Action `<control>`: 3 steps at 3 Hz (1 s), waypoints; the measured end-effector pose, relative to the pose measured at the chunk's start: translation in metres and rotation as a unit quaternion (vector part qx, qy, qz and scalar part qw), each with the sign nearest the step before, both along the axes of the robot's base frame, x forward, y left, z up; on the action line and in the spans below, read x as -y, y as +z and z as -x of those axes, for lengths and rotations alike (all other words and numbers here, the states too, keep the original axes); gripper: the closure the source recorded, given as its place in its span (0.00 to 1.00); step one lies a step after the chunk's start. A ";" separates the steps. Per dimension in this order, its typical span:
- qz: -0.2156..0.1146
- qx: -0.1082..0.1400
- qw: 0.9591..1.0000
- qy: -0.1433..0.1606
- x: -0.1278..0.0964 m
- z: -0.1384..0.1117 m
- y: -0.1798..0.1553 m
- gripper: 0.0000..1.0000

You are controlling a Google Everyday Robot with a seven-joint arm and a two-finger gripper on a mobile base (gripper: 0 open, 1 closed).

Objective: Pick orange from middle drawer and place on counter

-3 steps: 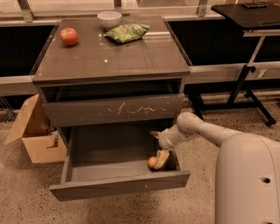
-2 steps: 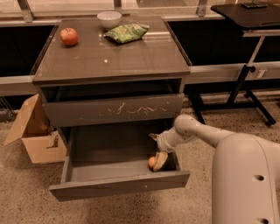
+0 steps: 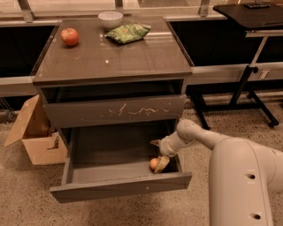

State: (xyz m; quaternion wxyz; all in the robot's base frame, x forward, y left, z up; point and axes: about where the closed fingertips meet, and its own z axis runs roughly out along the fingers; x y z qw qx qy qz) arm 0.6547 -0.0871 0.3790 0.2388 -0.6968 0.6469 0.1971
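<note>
The middle drawer [image 3: 119,188] stands pulled open, its grey inside bare except for the small orange [image 3: 153,163] at the front right corner. My gripper [image 3: 158,154] is inside the drawer at its right side, reaching down from my white arm. Its fingers are spread: one fingertip [image 3: 162,164] rests right beside the orange, and the other points left above it. The orange lies on the drawer floor, not held. The glossy counter [image 3: 110,55] is the cabinet's top.
On the counter stand a red apple [image 3: 70,36] at the back left, a white bowl [image 3: 110,19] and a green bag [image 3: 127,32]. The scratched drawer front [image 3: 115,110] overhangs the open drawer. A cardboard box [image 3: 33,132] is on the left, a black desk [image 3: 247,11] on the right.
My gripper has edged slightly down towards the orange. The orange and the drawer have not moved.
</note>
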 end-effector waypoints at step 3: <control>-0.029 0.029 0.999 0.004 0.013 0.007 0.027 0.85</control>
